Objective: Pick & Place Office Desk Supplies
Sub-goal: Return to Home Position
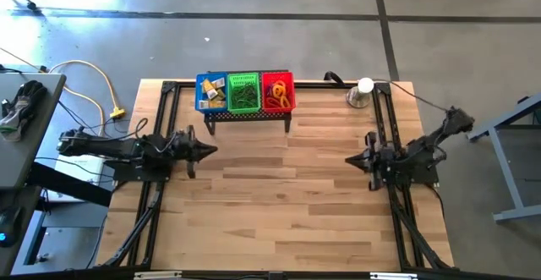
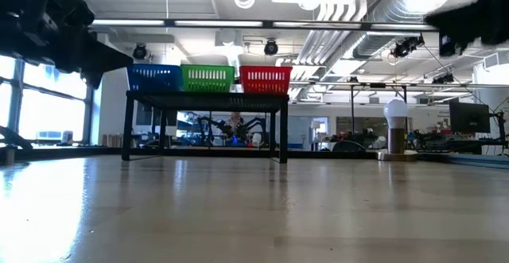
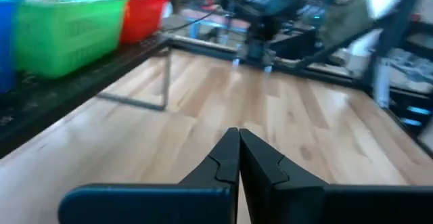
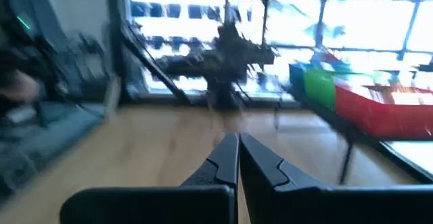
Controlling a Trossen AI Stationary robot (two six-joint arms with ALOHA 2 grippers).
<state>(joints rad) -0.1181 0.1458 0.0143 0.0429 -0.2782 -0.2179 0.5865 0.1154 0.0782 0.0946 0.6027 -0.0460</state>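
High view: office desk supplies (image 1: 245, 99), upper centre, in baskets (image 1: 199, 92): loops (image 1: 275, 95) likely limp, pinch one strand; blocks (image 1: 214, 94) stiff, grip flanks. Left gripper (image 1: 207, 150), right gripper (image 1: 351, 160) closed, empty.

Left tool (image 3: 239, 133): hung low over the table, its two dark fingers pressed together to a point.
Table (image 3: 304, 136): pale wood planks stretched ahead of the tool.
Shelf (image 3: 81, 82): black and low, stood on the table, one thin leg in sight.
Baskets: blue basket (image 3: 5, 48), green basket (image 3: 64, 28) and red basket (image 3: 139, 14) sat side by side on the shelf.
Right arm (image 3: 264, 21): dark, blurred, at the table's far side.
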